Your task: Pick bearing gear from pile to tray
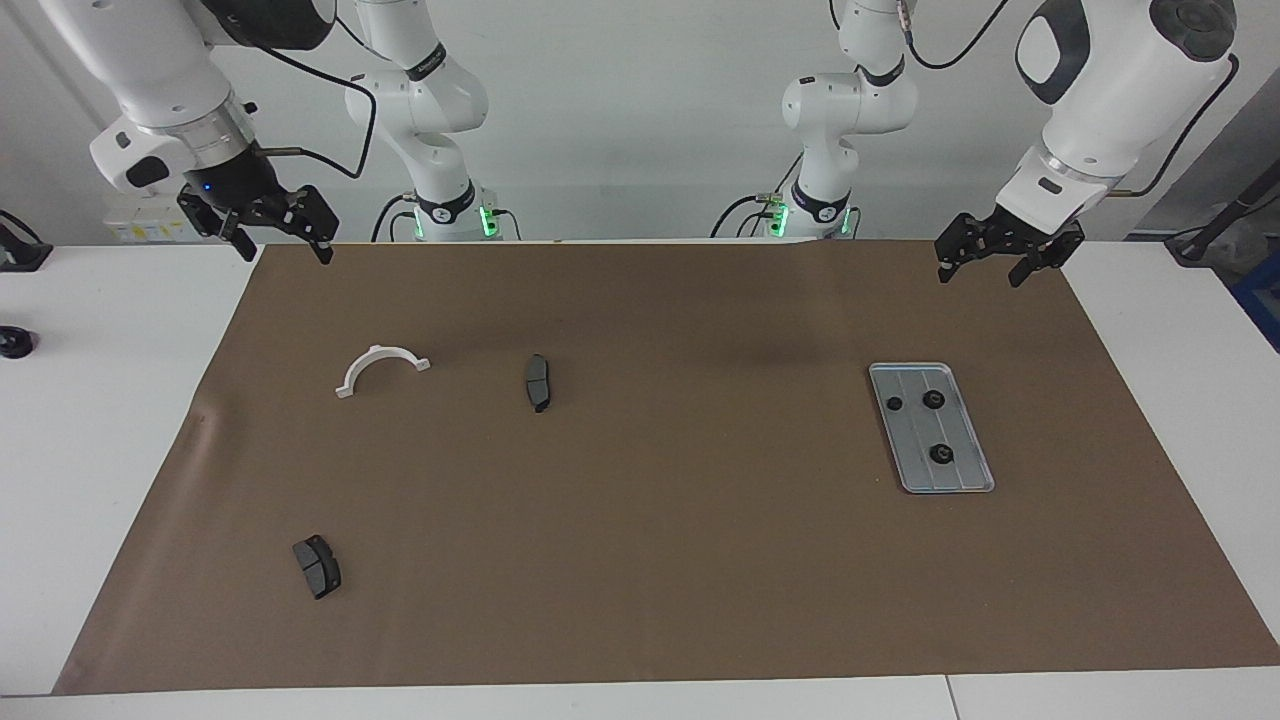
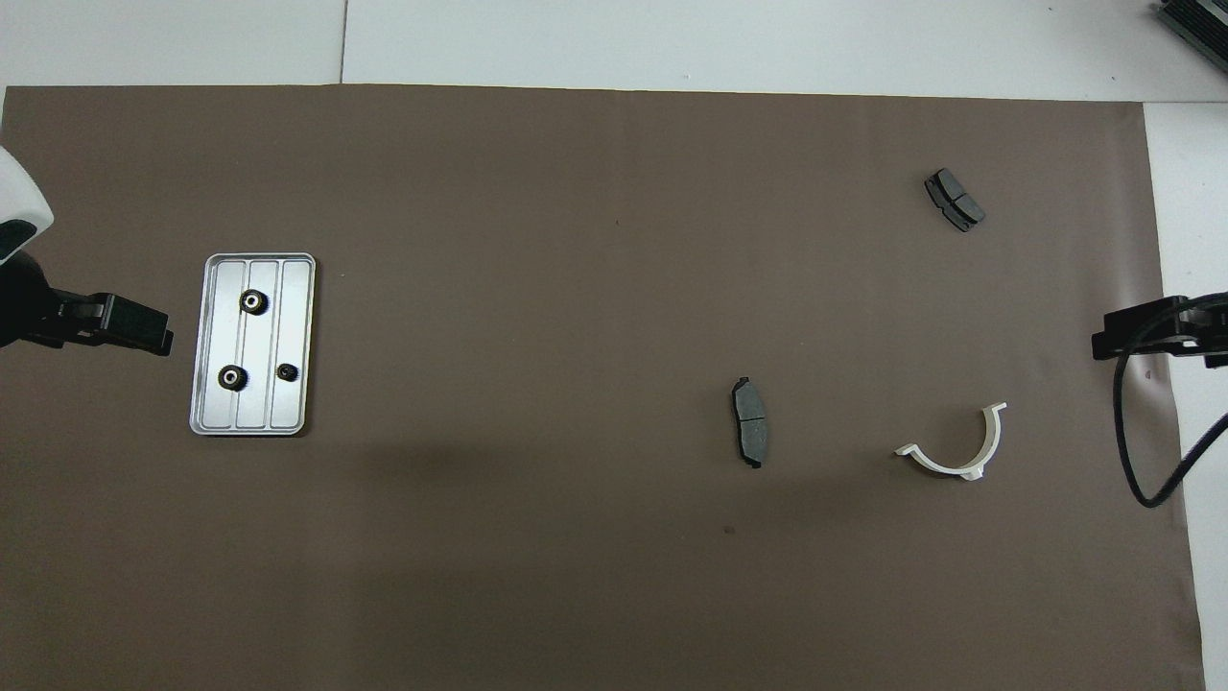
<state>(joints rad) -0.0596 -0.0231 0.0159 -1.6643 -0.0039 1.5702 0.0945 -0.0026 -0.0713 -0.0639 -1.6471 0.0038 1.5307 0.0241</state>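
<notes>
The silver tray [image 1: 962, 478] [image 2: 293, 413] lies on the brown mat toward the left arm's end. Three small black bearing gears rest in it: one [image 1: 934, 400] [image 2: 252, 301], another [image 1: 940, 454] [image 2: 231, 377], and a smaller one [image 1: 895, 403] [image 2: 286, 370]. The pile is a loose scatter toward the right arm's end: a white half-ring bracket [image 1: 380, 368] [image 2: 959, 449] and two dark brake pads [image 1: 538, 382] [image 2: 749, 434], [image 1: 317, 566] [image 2: 954, 200]. My left gripper [image 1: 979, 277] [image 2: 144, 333] hangs open and empty over the mat's edge by the robots. My right gripper [image 1: 287, 255] [image 2: 1118, 344] waits open and empty over the mat's other corner.
The brown mat [image 1: 640, 560] covers most of the white table [image 1: 90, 420]. A small black object [image 1: 14, 342] sits on the bare table at the right arm's end. A black cable [image 2: 1142, 461] dangles from the right arm.
</notes>
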